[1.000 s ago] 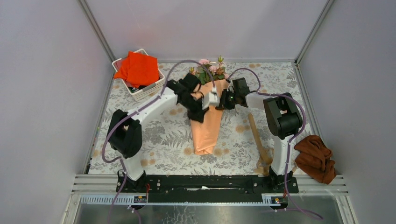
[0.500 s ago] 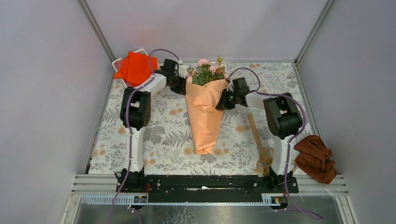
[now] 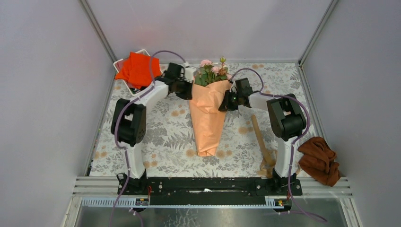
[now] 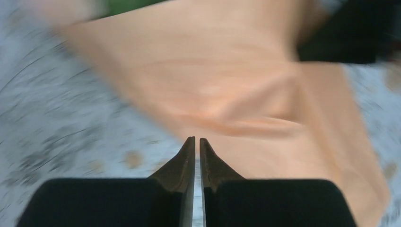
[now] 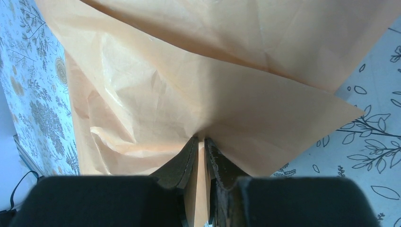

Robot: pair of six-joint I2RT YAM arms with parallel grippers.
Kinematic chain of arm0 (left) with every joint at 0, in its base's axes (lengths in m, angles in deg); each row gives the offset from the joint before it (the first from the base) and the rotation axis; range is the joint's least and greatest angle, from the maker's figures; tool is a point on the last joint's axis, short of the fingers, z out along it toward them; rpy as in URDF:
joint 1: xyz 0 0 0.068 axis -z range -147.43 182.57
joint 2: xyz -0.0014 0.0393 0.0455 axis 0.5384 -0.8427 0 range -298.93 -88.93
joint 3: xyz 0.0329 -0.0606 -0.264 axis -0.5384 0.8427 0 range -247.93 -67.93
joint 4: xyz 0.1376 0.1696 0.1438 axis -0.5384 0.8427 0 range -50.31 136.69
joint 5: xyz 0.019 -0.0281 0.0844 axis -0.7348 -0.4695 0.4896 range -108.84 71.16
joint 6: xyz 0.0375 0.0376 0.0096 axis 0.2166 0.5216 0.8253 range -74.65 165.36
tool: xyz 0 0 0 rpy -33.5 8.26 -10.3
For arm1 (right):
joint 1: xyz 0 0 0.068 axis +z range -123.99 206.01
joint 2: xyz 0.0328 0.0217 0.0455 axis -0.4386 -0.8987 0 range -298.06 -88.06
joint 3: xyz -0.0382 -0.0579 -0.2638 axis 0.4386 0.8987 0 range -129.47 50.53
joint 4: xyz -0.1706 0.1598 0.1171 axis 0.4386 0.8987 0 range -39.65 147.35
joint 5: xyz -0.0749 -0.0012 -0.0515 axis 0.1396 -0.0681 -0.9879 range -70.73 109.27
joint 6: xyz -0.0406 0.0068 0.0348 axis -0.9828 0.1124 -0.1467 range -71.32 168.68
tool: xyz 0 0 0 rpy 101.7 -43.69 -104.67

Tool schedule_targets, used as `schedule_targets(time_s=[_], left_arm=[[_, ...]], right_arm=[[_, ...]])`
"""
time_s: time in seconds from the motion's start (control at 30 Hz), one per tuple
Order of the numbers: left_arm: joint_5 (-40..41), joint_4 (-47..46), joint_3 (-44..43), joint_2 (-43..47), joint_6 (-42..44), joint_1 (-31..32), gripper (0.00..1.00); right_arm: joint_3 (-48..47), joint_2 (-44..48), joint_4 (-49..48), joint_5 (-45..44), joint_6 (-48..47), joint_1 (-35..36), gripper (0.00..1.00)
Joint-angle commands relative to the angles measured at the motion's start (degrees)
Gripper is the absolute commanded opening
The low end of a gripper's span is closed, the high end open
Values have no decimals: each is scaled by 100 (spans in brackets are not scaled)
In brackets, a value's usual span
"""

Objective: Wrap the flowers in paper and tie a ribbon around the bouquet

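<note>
The bouquet [image 3: 207,118] is lying on the table [image 3: 161,137], flowers [image 3: 211,73] at the far end. The right gripper [image 5: 202,140] is pinching the edge of the paper [image 5: 189,90], while the left gripper [image 4: 195,140] is hovering closed and empty at the other side.

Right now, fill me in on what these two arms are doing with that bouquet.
The flowers lie on the table with the peach paper already rolled into a cone around their stems. The right gripper is shut on the paper's right edge. The left gripper sits at the left edge with its jaws nearly together; the blur hides whether it grips anything. The ribbon lies untouched farther right on the table, so tying is not yet done.
</note>
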Motion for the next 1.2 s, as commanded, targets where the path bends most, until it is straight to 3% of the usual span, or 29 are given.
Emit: schedule_targets(time_s=[0.0,0.13,0.3,0.63,0.73,0.93,1.17], left_arm=[[-137,-173,843,1047,964,1378,13],[607,-505,1294,930,1350,2103,13],[1069,-279,1485,582,1517,2216,10],[373,88,3124,1721,1780,2342,13],[313,443,3007,1930,1818,2581,14],[-28,1065,1853,2287,1317,2993,15],[435,872,2556,1730,1647,3895,14]], right_arm=[[-154,-106,273,-187,-49,-6,18],[-164,-91,250,-159,18,11,18],[-84,-16,292,-217,-1,18,18],[-160,-118,369,-200,-66,16,18],[-183,-114,410,-187,-83,13,18],[-195,-72,494,-204,-118,27,18],[-155,-10,514,-208,-125,27,18]])
